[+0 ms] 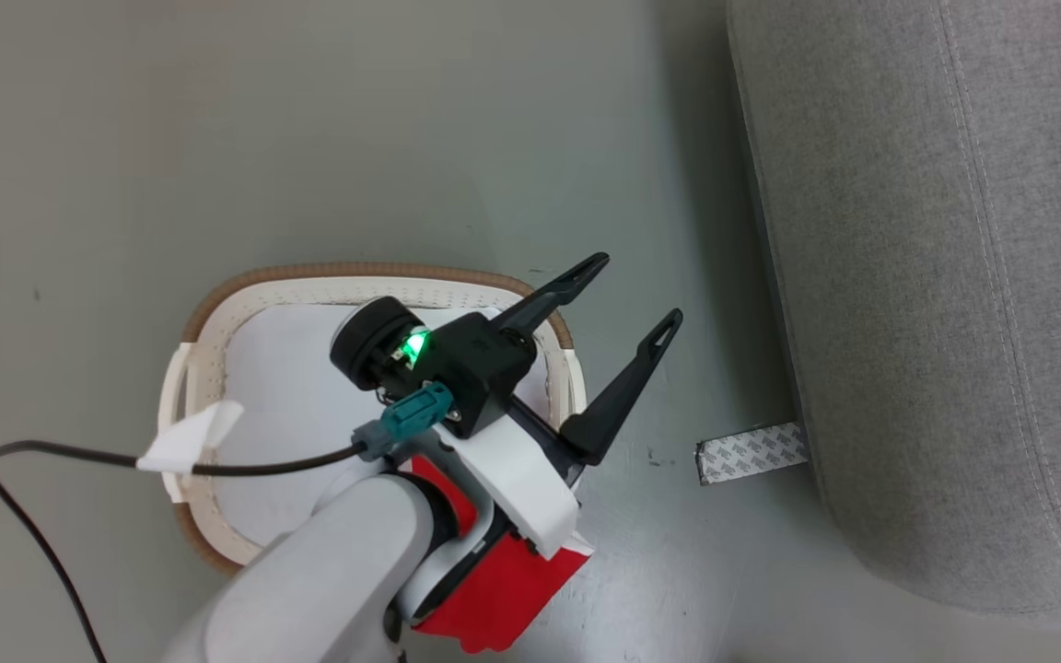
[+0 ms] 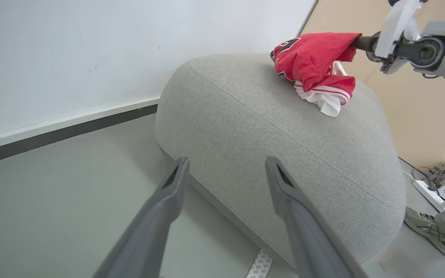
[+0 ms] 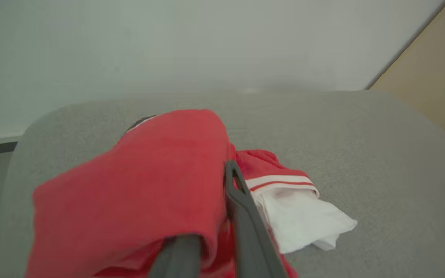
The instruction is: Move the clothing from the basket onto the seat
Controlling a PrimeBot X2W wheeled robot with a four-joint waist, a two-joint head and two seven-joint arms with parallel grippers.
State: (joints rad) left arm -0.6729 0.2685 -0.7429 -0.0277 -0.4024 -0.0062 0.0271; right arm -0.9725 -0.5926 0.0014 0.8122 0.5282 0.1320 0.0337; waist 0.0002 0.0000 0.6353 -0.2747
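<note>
- right gripper (image 3: 218, 185): fingers (image 3: 242, 208) nearly together, with red cloth pinched between them and draped over one. How firm the pinch is, can't tell.
- the clothing (image 2: 311, 58): red jersey with white striped trim, bunched up. The lower folds rest on top of the seat (image 2: 269, 127) and the upper part tents up to the fingers.
- handling, my judgement: light, thin and floppy, nothing to break. It sags and slides, so it could snag on a finger at release. Best hold is a bunched fold or the thicker trimmed hem, not one flat layer.
- left gripper (image 1: 636, 289): jaws spread wide with nothing between them, over the rim of the basket (image 1: 217, 304) on the seat side.
- basket stands on the floor near the seat, with a pale sheet (image 1: 282, 387) lying inside.
- red patch (image 1: 503, 599) under the left forearm, beside the basket. Maybe another garment, can't tell.
- person's shoe (image 2: 427, 227) on the floor past the seat.
</note>
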